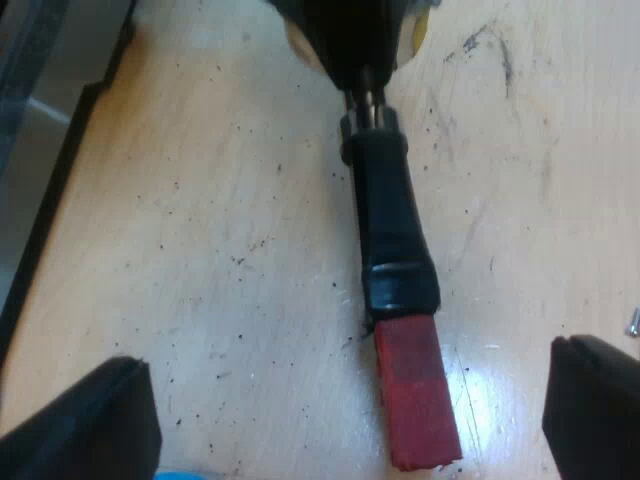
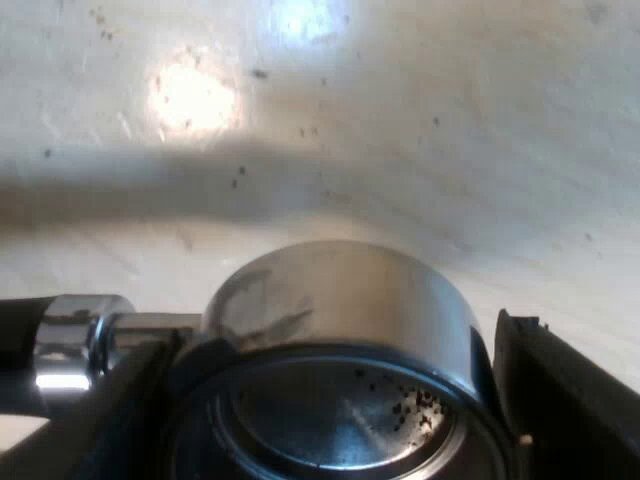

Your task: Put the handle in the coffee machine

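The metal holder's dark handle [image 1: 392, 220] stretches over the wooden table, and its red end [image 1: 415, 395] lies between my left gripper's [image 1: 350, 425] two black fingers. Those fingers stand wide apart, each well clear of the handle. In the right wrist view the holder's round metal basket [image 2: 340, 300] sits between my right gripper's [image 2: 335, 405] fingers, which press against its two sides. A few coffee grounds lie inside the basket. The start of the handle [image 2: 70, 345] juts out past one finger [image 2: 110, 400]. I cannot tell whether the holder rests on the table or hangs just above it.
Light wooden tabletop [image 1: 200, 250] speckled with coffee grounds lies under the holder. A dark edge [image 1: 60, 180] runs along one side of the table. The right arm's dark body [image 1: 350, 30] covers the holder's head end.
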`<state>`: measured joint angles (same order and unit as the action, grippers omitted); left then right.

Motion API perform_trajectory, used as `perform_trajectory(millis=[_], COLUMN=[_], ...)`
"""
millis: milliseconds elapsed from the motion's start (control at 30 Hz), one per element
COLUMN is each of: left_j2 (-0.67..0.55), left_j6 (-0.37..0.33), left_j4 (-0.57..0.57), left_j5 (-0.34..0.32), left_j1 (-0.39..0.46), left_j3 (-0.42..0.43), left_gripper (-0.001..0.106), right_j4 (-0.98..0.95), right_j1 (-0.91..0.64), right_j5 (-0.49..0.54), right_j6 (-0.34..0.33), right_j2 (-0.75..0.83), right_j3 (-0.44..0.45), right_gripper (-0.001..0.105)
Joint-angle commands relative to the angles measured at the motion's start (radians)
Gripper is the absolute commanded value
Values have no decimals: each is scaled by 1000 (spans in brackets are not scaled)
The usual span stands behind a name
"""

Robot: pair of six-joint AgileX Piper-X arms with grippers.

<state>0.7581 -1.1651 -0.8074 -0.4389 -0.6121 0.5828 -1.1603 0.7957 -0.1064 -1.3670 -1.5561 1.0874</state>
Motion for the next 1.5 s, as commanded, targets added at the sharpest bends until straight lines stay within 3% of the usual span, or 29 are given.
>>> perform_trajectory(millis=[33, 200, 367, 733, 1167, 1267, 1500], left_j2=[2, 2, 2, 37, 37, 37, 37], left_j6=[22, 24, 30, 48, 48, 48, 48], left_j4=[6, 34, 71, 126, 161, 160, 154], left_j5=[4, 25, 83, 90, 86, 86, 86], left_j1=[-1, -1, 1, 2, 2, 2, 2], left_j3=[-1, -40, -66, -101, -107, -107, -107], left_gripper=[79, 79, 79, 79, 79, 74, 45], right_j4=[-34, -37, -44, -76, -81, -81, -81], right_j1=[-4, -4, -4, -2, -2, -2, -2], right_j5=[-26, -93, -141, -189, -189, -189, -186], right_j6=[3, 40, 31, 1, -9, -9, -7], right_j2=[22, 22, 22, 22, 22, 22, 22], right_j3=[41, 88, 133, 185, 185, 185, 185], right_gripper=[0, 0, 0, 0, 0, 0, 0])
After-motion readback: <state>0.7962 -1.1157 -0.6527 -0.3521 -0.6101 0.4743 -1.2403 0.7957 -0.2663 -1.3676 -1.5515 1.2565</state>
